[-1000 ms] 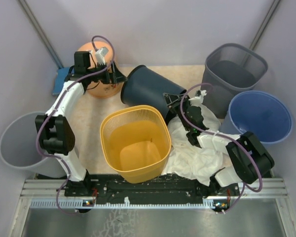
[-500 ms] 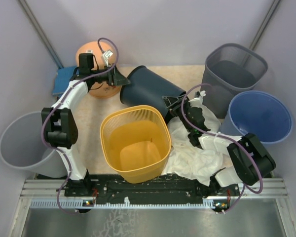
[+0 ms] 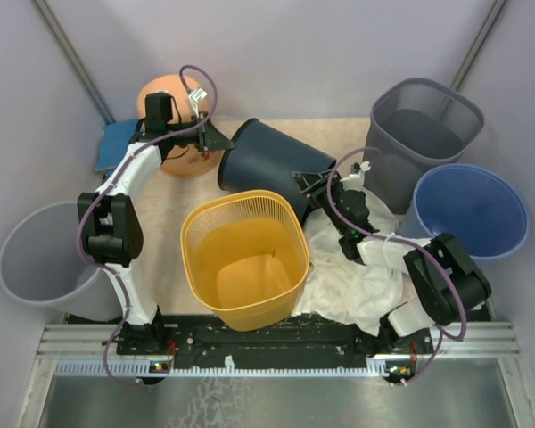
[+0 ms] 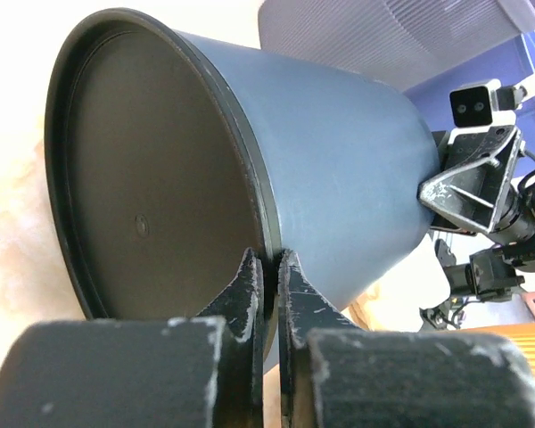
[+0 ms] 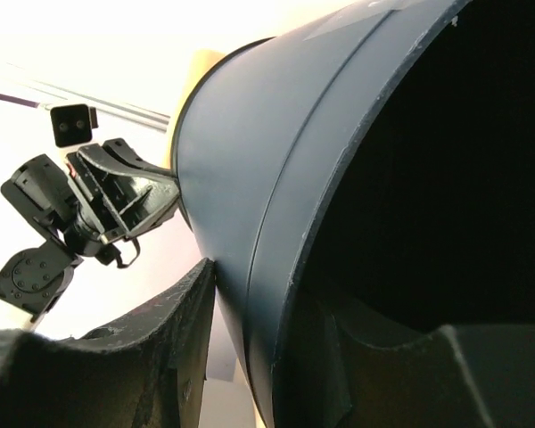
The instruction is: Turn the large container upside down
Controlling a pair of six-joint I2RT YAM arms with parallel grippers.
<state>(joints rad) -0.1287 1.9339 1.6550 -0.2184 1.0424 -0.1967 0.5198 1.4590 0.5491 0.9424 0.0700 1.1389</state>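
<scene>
Wrist views are showing what the overhead one is hiding: the left gripper [image 4: 267,260] is pinching the base rim of the large container [image 3: 266,163], and the right gripper [image 5: 266,299] is part open astride its mouth wall. Dark blue, it is lying sideways mid-table, beyond the yellow basket [image 3: 189,239], with white cloth [image 3: 352,281] crowding its right.

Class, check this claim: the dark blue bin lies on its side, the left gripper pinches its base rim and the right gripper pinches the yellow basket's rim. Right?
Not quite. The right gripper is part open around the mouth rim of the dark blue bin, as the right wrist view shows; no gripper holds the yellow basket. The rest holds.
</scene>
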